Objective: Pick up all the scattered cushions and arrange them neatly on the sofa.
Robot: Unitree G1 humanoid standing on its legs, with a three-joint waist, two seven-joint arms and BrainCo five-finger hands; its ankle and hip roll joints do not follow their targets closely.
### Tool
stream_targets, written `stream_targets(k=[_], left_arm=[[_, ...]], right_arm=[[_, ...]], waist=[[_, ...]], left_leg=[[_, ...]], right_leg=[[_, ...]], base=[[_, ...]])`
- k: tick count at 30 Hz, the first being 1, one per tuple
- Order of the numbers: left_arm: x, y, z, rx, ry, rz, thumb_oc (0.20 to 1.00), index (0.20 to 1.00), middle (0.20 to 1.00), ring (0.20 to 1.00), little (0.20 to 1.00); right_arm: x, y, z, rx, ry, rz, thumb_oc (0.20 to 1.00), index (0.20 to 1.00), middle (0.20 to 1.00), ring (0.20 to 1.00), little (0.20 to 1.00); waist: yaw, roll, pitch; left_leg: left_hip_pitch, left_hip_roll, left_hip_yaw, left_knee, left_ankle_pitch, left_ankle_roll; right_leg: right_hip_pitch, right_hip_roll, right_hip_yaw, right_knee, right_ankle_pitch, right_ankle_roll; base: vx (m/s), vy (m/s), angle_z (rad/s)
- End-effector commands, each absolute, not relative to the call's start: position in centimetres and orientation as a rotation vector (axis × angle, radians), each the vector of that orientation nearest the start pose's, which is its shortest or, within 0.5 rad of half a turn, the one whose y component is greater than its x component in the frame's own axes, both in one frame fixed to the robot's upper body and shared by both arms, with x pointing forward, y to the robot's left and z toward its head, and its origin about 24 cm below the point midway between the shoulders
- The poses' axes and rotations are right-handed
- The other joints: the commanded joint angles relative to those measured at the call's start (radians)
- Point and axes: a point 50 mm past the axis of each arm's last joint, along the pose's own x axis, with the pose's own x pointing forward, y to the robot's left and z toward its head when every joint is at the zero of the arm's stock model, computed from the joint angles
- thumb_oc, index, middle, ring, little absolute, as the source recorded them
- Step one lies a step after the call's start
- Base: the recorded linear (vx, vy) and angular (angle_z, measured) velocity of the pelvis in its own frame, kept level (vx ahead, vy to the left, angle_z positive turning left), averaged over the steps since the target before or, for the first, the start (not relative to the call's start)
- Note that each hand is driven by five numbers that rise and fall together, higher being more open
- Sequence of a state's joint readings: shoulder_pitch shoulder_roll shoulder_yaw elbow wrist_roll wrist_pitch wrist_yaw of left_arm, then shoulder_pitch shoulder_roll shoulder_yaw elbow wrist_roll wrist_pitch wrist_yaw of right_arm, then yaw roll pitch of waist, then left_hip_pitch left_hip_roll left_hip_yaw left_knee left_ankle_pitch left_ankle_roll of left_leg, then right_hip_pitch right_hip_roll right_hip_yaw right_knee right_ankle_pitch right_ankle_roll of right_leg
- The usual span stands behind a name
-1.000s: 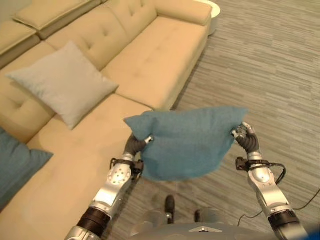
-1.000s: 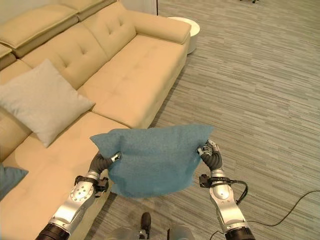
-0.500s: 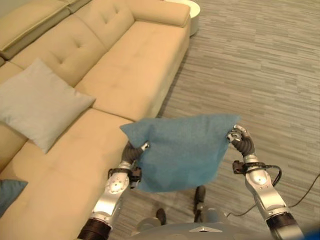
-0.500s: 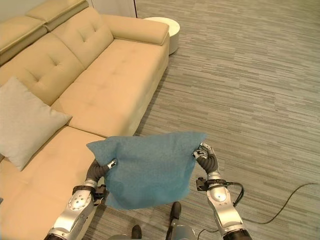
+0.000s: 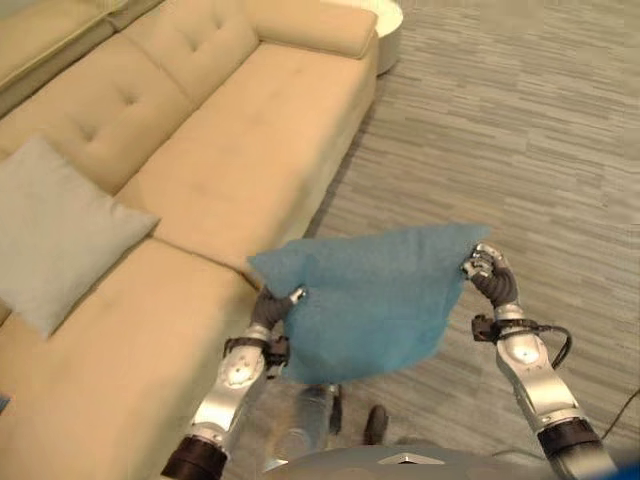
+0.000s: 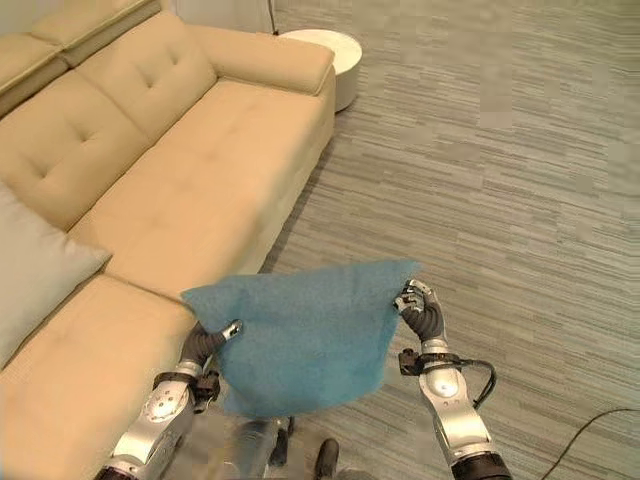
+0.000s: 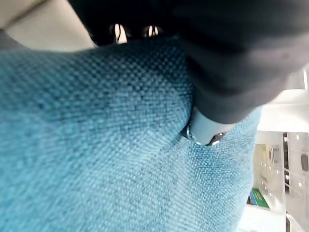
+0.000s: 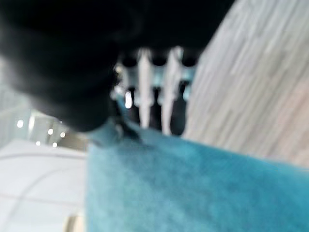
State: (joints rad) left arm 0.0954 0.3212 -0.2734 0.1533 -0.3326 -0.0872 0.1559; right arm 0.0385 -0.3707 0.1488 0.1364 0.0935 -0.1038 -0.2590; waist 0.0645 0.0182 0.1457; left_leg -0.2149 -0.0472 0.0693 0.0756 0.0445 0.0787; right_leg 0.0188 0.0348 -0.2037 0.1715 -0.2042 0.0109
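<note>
Sofa (image 6: 200, 160) shifted leftward as camera turned; left hand (image 5: 272, 306) and right hand (image 5: 484, 268) both grip teal cushion (image 5: 375, 300) aloft beside sofa.

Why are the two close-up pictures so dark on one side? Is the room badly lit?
Left wrist view: the left hand, dark-covered, sits right before the lens, with the blue cushion past it. Right wrist view: the right hand does the same, and small bright lights glint beyond. Right eye view: the sofa is evenly lit, without glare.

Blue cushion (image 5: 370, 305) coarse woven cloth; sofa (image 5: 220, 150) matt.
</note>
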Motion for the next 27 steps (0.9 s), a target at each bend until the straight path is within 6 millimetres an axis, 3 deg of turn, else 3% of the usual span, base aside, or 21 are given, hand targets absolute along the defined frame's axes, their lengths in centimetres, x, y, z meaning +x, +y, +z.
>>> stream_targets(k=[1, 3, 5, 6, 7, 8, 10, 12, 13, 15, 16, 18, 19, 20, 23, 25, 27], left_arm=[[24.6, 16.5, 4.3, -0.007, -0.052, -0.104, 0.2, 0.2, 0.2, 0.2, 0.2], [24.6, 16.6, 4.5, -0.005, -0.062, -0.096, 0.2, 0.2, 0.2, 0.2, 0.2], [24.5, 16.8, 4.6, -0.008, -0.07, -0.101, 0.2, 0.2, 0.2, 0.2, 0.2], [24.5, 16.8, 4.5, -0.013, -0.068, -0.097, 0.2, 0.2, 0.2, 0.2, 0.2], [24.4, 16.8, 4.5, -0.013, -0.067, -0.096, 0.2, 0.2, 0.2, 0.2, 0.2], [24.6, 16.8, 4.6, -0.017, -0.074, -0.093, 0.2, 0.2, 0.2, 0.2, 0.2], [24.5, 16.7, 4.5, -0.007, -0.077, -0.103, 0.2, 0.2, 0.2, 0.2, 0.2], [24.5, 16.1, 4.3, -0.036, -0.072, -0.118, 0.2, 0.2, 0.2, 0.2, 0.2], [24.7, 15.6, 4.4, -0.046, -0.071, -0.13, 0.2, 0.2, 0.2, 0.2, 0.2], [25.0, 15.4, 4.4, -0.051, -0.072, -0.132, 0.2, 0.2, 0.2, 0.2, 0.2], [25.1, 15.1, 4.5, -0.058, -0.074, -0.136, 0.2, 0.2, 0.2, 0.2, 0.2], [25.2, 14.9, 4.3, -0.053, -0.064, -0.146, 0.2, 0.2, 0.2, 0.2, 0.2], [25.4, 14.6, 4.4, -0.049, -0.069, -0.156, 0.2, 0.2, 0.2, 0.2, 0.2], [25.3, 14.8, 4.4, -0.049, -0.072, -0.148, 0.2, 0.2, 0.2, 0.2, 0.2], [24.7, 15.4, 4.0, -0.042, -0.05, -0.137, 0.2, 0.2, 0.2, 0.2, 0.2], [24.5, 16.3, 4.3, -0.018, -0.054, -0.123, 0.2, 0.2, 0.2, 0.2, 0.2], [24.5, 16.5, 4.3, -0.013, -0.057, -0.117, 0.2, 0.2, 0.2, 0.2, 0.2]], right_arm=[[25.7, -18.7, 5.9, -0.237, -0.161, -0.058, 0.2, 0.2, 0.2, 0.2, 0.2], [25.6, -18.5, 5.7, -0.229, -0.153, -0.046, 0.2, 0.2, 0.2, 0.2, 0.2], [25.6, -18.5, 5.7, -0.229, -0.148, -0.035, 0.2, 0.2, 0.2, 0.2, 0.2], [25.6, -18.5, 5.7, -0.224, -0.148, -0.035, 0.2, 0.2, 0.2, 0.2, 0.2], [25.6, -18.5, 5.7, -0.225, -0.148, -0.035, 0.2, 0.2, 0.2, 0.2, 0.2], [25.7, -18.5, 5.6, -0.228, -0.145, -0.033, 0.2, 0.2, 0.2, 0.2, 0.2], [25.5, -18.5, 5.6, -0.236, -0.145, -0.027, 0.2, 0.2, 0.2, 0.2, 0.2], [25.2, -19.0, 5.4, -0.237, -0.141, -0.047, 0.2, 0.2, 0.2, 0.2, 0.2], [25.0, -19.5, 5.5, -0.231, -0.145, -0.07, 0.2, 0.2, 0.2, 0.2, 0.2], [25.1, -20.1, 5.8, -0.239, -0.154, -0.096, 0.2, 0.2, 0.2, 0.2, 0.2], [25.3, -20.4, 6.1, -0.248, -0.162, -0.111, 0.2, 0.2, 0.2, 0.2, 0.2], [25.3, -20.9, 6.5, -0.254, -0.177, -0.129, 0.2, 0.2, 0.2, 0.2, 0.2], [25.3, -21.3, 6.5, -0.253, -0.174, -0.16, 0.2, 0.2, 0.2, 0.2, 0.2], [25.4, -21.0, 6.4, -0.247, -0.169, -0.162, 0.2, 0.2, 0.2, 0.2, 0.2], [25.3, -20.2, 6.0, -0.246, -0.157, -0.125, 0.2, 0.2, 0.2, 0.2, 0.2], [25.7, -19.4, 6.0, -0.233, -0.159, -0.093, 0.2, 0.2, 0.2, 0.2, 0.2], [25.8, -19.2, 6.0, -0.232, -0.161, -0.086, 0.2, 0.2, 0.2, 0.2, 0.2]], waist=[[0.009, -0.041, -0.049], [-0.001, -0.029, -0.047], [-0.021, -0.023, -0.05], [-0.036, -0.034, -0.046], [-0.037, -0.029, -0.044], [-0.047, -0.036, -0.042], [-0.05, -0.046, -0.054], [-0.06, -0.05, -0.085], [-0.069, -0.053, -0.084], [-0.069, -0.067, -0.066], [-0.059, -0.078, -0.049], [-0.059, -0.083, -0.055], [-0.054, -0.078, -0.054], [-0.039, -0.076, -0.048], [-0.027, -0.078, -0.078], [-0.002, -0.075, -0.074], [-0.004, -0.074, -0.073]], left_leg=[[0.038, -0.011, -0.023, 0.075, -0.129, -0.008], [0.073, -0.007, -0.025, 0.066, -0.149, -0.002], [0.133, -0.006, -0.036, 0.036, -0.173, -0.009], [0.17, -0.015, -0.05, 0.029, -0.193, -0.02], [0.175, -0.01, -0.052, 0.028, -0.197, -0.021], [0.205, -0.016, -0.072, 0.019, -0.212, -0.035], [0.228, -0.02, -0.082, 0.013, -0.236, -0.041], [0.248, 0.018, -0.088, 0.029, -0.247, -0.081], [0.213, 0.045, -0.084, 0.117, -0.22, -0.111], [0.101, 0.063, -0.088, 0.328, -0.166, -0.128], [0.023, 0.056, -0.062, 0.362, -0.176, -0.108], [-0.001, 0.048, 0.0, 0.271, -0.205, -0.092], [-0.064, 0.055, 0.078, 0.21, -0.137, -0.093], [-0.074, 0.064, 0.097, 0.205, -0.122, -0.098], [0.007, 0.037, 0.076, 0.112, -0.135, -0.069], [0.068, 0.029, 0.091, 0.112, -0.189, -0.027], [0.069, 0.027, 0.088, 0.115, -0.194, -0.017]], right_leg=[[-0.141, -0.131, 0.06, 0.273, 0.202, 0.13], [-0.202, -0.143, 0.048, 0.302, 0.19, 0.12], [-0.252, -0.133, 0.04, 0.172, 0.17, 0.097], [-0.288, -0.131, 0.06, 0.026, 0.209, 0.101], [-0.278, -0.126, 0.057, 0.014, 0.212, 0.101], [-0.304, -0.128, 0.08, -0.079, 0.256, 0.121], [-0.269, -0.13, 0.083, -0.125, 0.281, 0.121], [-0.218, -0.108, 0.082, -0.134, 0.274, 0.095], [-0.185, -0.1, 0.069, -0.14, 0.259, 0.078], [-0.139, -0.093, 0.048, -0.154, 0.234, 0.042], [-0.113, -0.099, 0.03, -0.161, 0.215, 0.034], [-0.089, -0.106, 0.004, -0.168, 0.197, 0.042], [-0.058, -0.098, -0.013, -0.175, 0.175, 0.043], [-0.037, -0.09, -0.012, -0.167, 0.155, 0.041], [-0.023, -0.103, -0.008, -0.117, 0.129, 0.062], [-0.071, -0.154, -0.003, 0.063, 0.125, 0.102], [-0.092, -0.165, 0.0, 0.107, 0.14, 0.115]], base=[[0.12, 0.093, -0.27], [0.32, 0.073, 0.42], [0.47, -0.058, 0.04], [0.32, -0.091, -0.04], [0.44, -0.169, 0.12], [0.32, -0.152, 0.37], [0.38, -0.201, 0.56], [0.45, -0.342, 1.04], [0.33, -0.351, 0.96], [0.19, -0.277, 0.57], [0.15, -0.177, 0.52], [0.22, -0.043, 0.32], [0.33, 0.065, 0.35], [0.37, 0.14, 0.53], [0.36, 0.225, -0.36], [0.21, 0.261, -0.63], [0.07, 0.107, -0.19]])
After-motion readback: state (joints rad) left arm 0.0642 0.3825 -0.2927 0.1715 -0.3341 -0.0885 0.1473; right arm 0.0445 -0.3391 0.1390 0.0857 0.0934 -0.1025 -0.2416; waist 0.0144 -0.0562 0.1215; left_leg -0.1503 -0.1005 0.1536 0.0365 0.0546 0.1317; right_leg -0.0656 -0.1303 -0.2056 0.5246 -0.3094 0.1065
